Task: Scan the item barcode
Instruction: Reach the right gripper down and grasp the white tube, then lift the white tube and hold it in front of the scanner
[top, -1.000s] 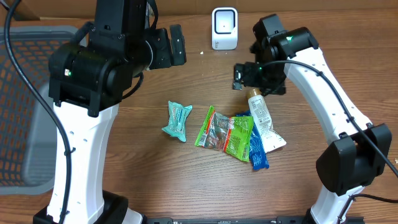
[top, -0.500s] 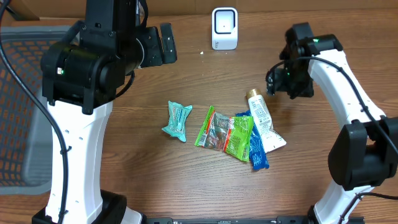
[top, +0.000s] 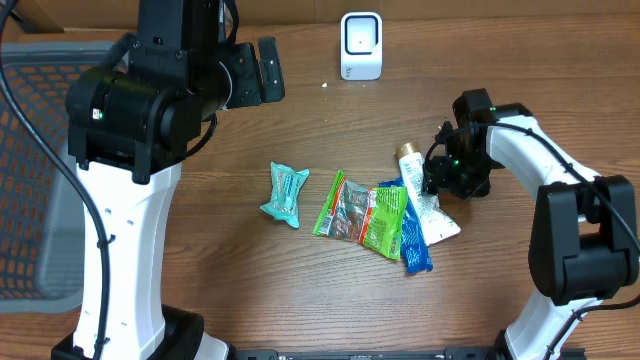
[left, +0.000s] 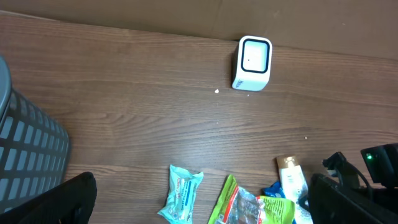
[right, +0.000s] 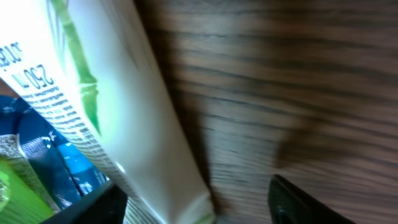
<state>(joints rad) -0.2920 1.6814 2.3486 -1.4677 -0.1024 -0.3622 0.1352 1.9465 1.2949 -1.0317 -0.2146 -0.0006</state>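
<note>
Holds the right arm (top: 535, 155) folded low, right gripper (top: 438, 175) down at the white tube (top: 421, 192), fingers (right: 298, 199) apart on either side of it; holds the left arm (top: 130, 110) tall, back left, left gripper (top: 262, 70) spread wide. Shows the tube flat on the table (top: 250, 270) against a blue packet (top: 417, 252), well apart from the scanner (top: 361, 45); hides the right fingertips from overhead; blurs and crops the tube's print at the wrist.

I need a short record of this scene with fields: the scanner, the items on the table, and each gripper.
scanner: white, at the far side of the table
items: teal packet apart; green packet, blue packet and white tube overlapping
left gripper: open, raised, holds nothing
right gripper: open, low, jaws astride the white tube
scan: not yet done
</note>
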